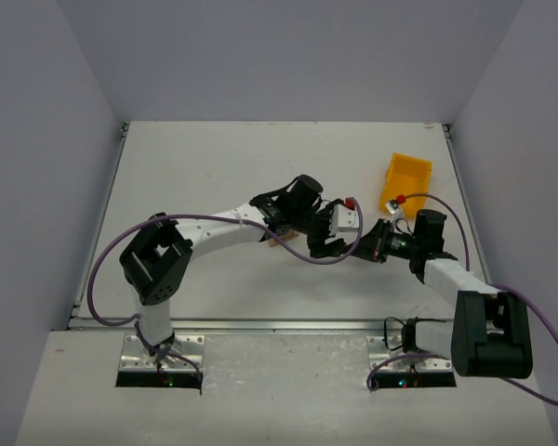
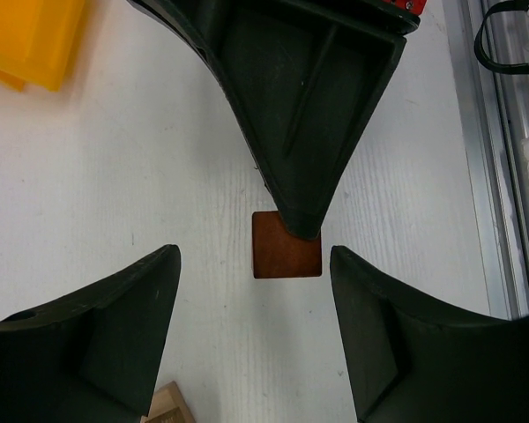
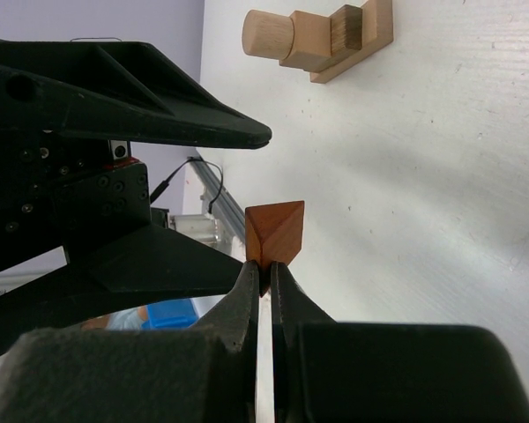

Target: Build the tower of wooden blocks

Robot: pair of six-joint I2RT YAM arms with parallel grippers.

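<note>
Remote session: my left fingers [image 2: 97, 326] stand released either side of the dark wedge [image 2: 286, 245]. My right fingers [image 3: 244, 295], clenched, touch its edge, perhaps nipping it. The wood block tower [image 3: 335, 44], a plank [image 3: 376, 26] bearing small blocks [image 3: 310, 48], lies on the counter [image 3: 441, 176] beyond their tips.

The left arm [image 1: 219, 230] reaches from lower left toward frame centre, wrist tipped downward, its left jaws standing apart. The right arm [image 1: 444, 272] bends in from lower right, its right jaws pressed together, tips just ahead of the left pair's gap.
</note>
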